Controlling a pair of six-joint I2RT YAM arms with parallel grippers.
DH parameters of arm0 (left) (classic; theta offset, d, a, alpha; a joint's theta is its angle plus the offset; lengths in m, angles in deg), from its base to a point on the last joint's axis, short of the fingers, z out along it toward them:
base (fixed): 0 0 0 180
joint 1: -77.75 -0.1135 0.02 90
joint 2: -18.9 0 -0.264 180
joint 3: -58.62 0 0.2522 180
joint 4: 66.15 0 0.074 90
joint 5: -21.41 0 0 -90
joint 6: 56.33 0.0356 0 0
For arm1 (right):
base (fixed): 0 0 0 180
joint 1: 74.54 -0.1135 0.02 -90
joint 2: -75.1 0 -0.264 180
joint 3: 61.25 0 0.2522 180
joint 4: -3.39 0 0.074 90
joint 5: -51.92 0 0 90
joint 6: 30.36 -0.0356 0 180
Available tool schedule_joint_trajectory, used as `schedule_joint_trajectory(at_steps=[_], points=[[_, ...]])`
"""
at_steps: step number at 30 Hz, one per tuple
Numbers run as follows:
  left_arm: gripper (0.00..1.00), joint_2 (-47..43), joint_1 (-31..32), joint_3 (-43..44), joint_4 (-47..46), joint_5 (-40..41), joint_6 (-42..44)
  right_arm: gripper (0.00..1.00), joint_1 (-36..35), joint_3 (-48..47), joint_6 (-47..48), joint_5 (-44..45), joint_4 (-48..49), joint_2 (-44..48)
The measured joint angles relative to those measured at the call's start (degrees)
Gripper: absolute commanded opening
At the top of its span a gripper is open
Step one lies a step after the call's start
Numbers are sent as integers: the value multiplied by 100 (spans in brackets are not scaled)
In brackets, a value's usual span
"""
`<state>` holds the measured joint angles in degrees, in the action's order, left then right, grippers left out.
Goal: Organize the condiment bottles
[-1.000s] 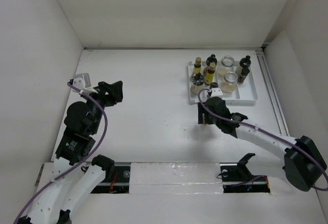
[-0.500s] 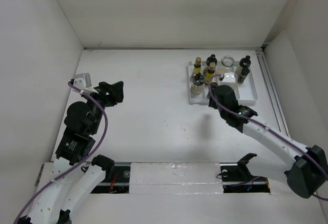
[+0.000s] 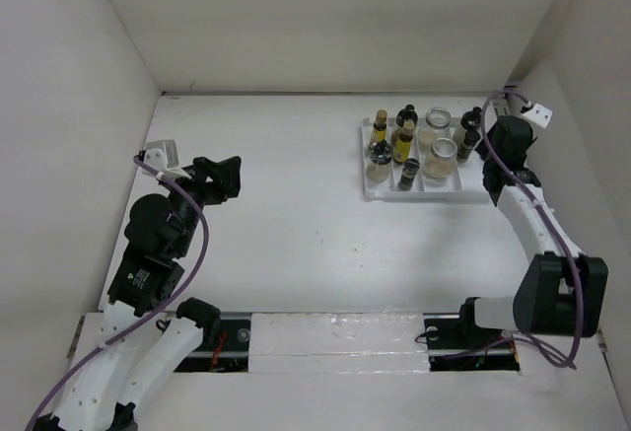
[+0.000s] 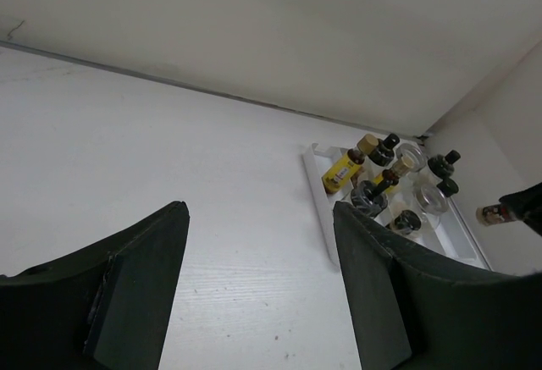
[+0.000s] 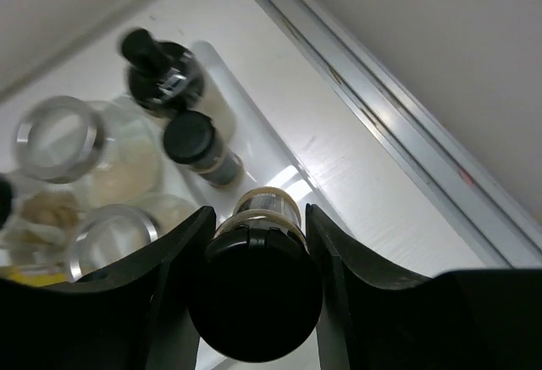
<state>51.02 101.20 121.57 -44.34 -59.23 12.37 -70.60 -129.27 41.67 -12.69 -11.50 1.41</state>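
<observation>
A: How is the right end effector set?

B: It is clamped on a black-capped jar, with one finger pressed to each side. The jar is held just over the right-hand end of the white divided tray. The jar is not touching the tray floor.

A: How is the jar expected to handle?

B: It is judged to be rigid glass, light enough for a two-finger grip, but smooth and breakable. A slip is possible if the squeeze is loosened early. A hold across the straight body, just under the cap, is thought safest. The cap alone could be twisted or pulled loose.

A: And the other condiment bottles?

B: They are stood upright and packed close in the tray's compartments. The silver-lidded jars are seen just beside two dark-capped ones. A neighbour could be knocked over by a careless descent, so a straight, slow lowering is called for.

A: What is seen further out?

B: The tray is set at the far right of the bench. The left end effector is held well apart from it, with its fingers spread and nothing between them.
</observation>
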Motion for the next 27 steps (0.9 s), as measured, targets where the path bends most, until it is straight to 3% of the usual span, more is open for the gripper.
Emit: schedule_joint_trajectory(at_steps=[7,13,15,16,20,23,27], points=[[66,7,0,0,-11,-72,-2,29,435,0,-63,-387,57,-1209],[66,9,0,0,-11,-79,-2,36,470,-48,-87,-730,72,-1943],[66,9,0,0,-11,-79,0,43,483,-111,-105,-776,79,-2057],[67,11,0,0,-11,-79,-2,55,503,-151,-116,-831,72,-2063],[70,46,0,0,-11,-79,0,83,538,-234,-153,-933,85,-2052],[73,66,0,0,-11,-79,2,94,553,-232,-149,-1003,61,-1985],[79,70,0,0,-11,-96,7,95,592,-216,-155,-1091,0,-1591]])
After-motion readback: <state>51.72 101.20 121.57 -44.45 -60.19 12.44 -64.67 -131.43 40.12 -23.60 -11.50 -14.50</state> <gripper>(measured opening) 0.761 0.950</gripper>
